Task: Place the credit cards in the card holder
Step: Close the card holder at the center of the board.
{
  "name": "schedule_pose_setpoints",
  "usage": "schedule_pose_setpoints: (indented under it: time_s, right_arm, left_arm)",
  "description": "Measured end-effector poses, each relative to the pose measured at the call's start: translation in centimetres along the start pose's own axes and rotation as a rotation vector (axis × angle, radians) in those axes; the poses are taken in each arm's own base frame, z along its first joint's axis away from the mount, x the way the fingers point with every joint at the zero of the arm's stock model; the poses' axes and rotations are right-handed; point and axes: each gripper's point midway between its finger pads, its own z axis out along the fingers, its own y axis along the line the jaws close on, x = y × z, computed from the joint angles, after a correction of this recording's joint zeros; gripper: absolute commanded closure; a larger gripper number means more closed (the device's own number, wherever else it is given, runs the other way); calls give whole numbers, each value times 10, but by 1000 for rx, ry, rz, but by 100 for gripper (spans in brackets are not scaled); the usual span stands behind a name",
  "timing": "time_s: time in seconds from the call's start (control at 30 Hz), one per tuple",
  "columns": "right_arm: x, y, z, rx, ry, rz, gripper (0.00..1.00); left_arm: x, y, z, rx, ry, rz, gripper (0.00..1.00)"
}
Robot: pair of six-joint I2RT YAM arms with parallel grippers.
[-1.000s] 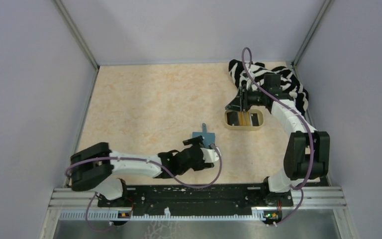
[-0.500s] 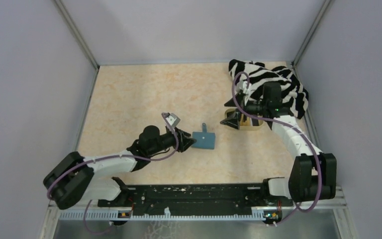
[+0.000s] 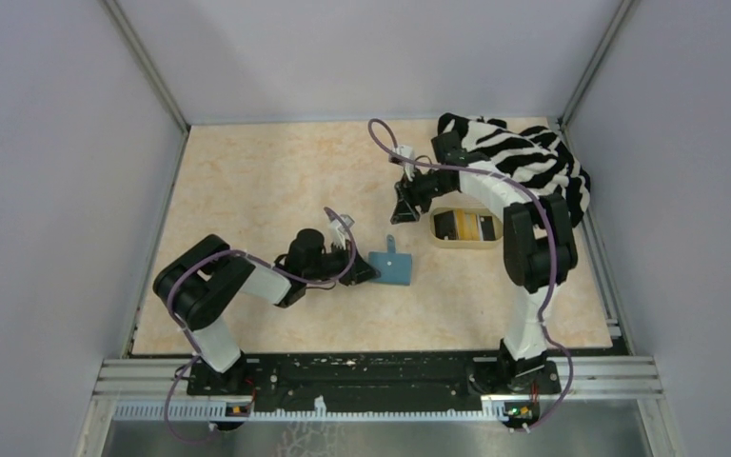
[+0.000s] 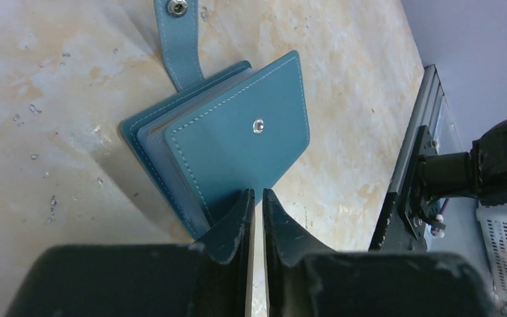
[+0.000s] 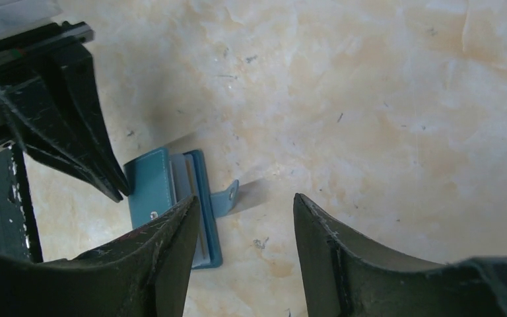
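Marbled beige table [image 3: 247,190], grey walls. The teal card holder [image 3: 392,268] lies mid-table, ajar. It looks light and floppy and would likely slide, so take it by a cover edge. The left gripper [image 4: 257,193] is nearly closed at its nine o'clock edge; whether it is pinching, I can't tell. The right gripper [image 5: 244,205] gapes empty at twelve. The credit cards [image 3: 457,225] sit in a tray [image 3: 466,245] at two o'clock, count unclear.

Looks down on a pale, speckled table [image 5: 383,99]. At 6 o'clock, right gripper [image 5: 244,200] spread wide, holding nothing. Just past its left finger, at 8 o'clock, the teal card holder [image 5: 150,188], partly open, its strap [image 5: 228,196] poking toward 3 o'clock. At 9 o'clock, left gripper [image 5: 117,193], black tips together, touching the card holder's edge.
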Motion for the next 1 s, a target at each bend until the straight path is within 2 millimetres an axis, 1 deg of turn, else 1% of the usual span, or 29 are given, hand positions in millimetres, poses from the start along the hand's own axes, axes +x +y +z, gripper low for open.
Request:
schedule_pose_setpoints:
  time_s: [0.07, 0.17, 0.3, 0.4, 0.57, 0.7, 0.87, 1.0]
  right_arm:
    - [7, -9, 8, 8, 54, 39, 47]
    - [19, -14, 21, 3, 128, 83, 47]
    - [36, -7, 31, -28, 206, 126, 50]
    - [44, 0, 33, -46, 251, 149, 52]
    - [44, 6, 34, -54, 279, 152, 59]
    - [45, 3, 38, -57, 290, 151, 64]
    - [56, 3, 41, -67, 321, 179, 74]
    - [55, 3, 41, -66, 327, 180, 78]
  left_arm:
    - [-1, 3, 2, -17, -2, -5, 88]
    - [-2, 7, 2, -39, -7, -9, 88]
    - [-3, 7, 2, -41, -9, -8, 86]
    - [-4, 7, 3, -39, -10, -6, 86]
    - [-11, 7, 11, -35, -16, -2, 87]
    - [-9, 11, 12, -46, -12, -6, 90]
    - [-8, 12, 13, -50, -12, -6, 92]
    - [-8, 12, 13, -50, -12, -6, 93]
